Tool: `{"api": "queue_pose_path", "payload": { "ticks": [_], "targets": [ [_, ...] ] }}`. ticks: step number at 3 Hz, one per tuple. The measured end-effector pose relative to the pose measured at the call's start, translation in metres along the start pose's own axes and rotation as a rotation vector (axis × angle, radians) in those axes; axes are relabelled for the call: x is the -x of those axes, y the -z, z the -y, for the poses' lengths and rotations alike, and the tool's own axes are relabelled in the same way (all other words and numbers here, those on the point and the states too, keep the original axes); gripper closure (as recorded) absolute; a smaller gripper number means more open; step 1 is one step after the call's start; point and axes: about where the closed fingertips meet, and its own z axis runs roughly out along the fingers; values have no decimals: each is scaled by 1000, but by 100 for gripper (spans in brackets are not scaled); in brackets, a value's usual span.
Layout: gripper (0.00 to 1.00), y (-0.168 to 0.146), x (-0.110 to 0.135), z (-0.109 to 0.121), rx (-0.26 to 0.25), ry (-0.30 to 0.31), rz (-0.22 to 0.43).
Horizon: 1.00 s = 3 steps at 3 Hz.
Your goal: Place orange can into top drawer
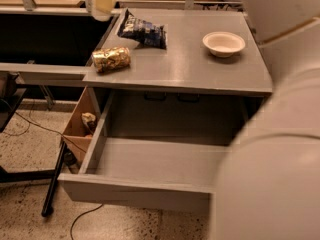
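Note:
The orange can (111, 59) lies on its side on the grey cabinet top (190, 66), near the front left corner. The top drawer (160, 161) is pulled open below it, and the part of its grey interior that shows is bare. My gripper (104, 3) is a pale blur at the top left of the view, above and behind the can and apart from it. My arm (280, 134) fills the right side of the view and hides the drawer's right end.
A dark blue chip bag (144, 32) lies behind the can. A white bowl (223, 43) stands at the back right of the top. A brown cardboard box (80, 129) sits on the floor left of the drawer. Cables and a black stand leg (52, 184) lie on the floor.

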Motion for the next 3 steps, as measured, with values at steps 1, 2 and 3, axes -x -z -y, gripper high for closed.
{"api": "queue_pose_path", "payload": {
  "ticks": [1, 2, 3],
  "targets": [
    [0, -9, 28, 7, -14, 27, 40],
    [0, -20, 32, 10, -10, 28, 44],
    [0, -63, 45, 20, 16, 30, 53]
  ]
}}
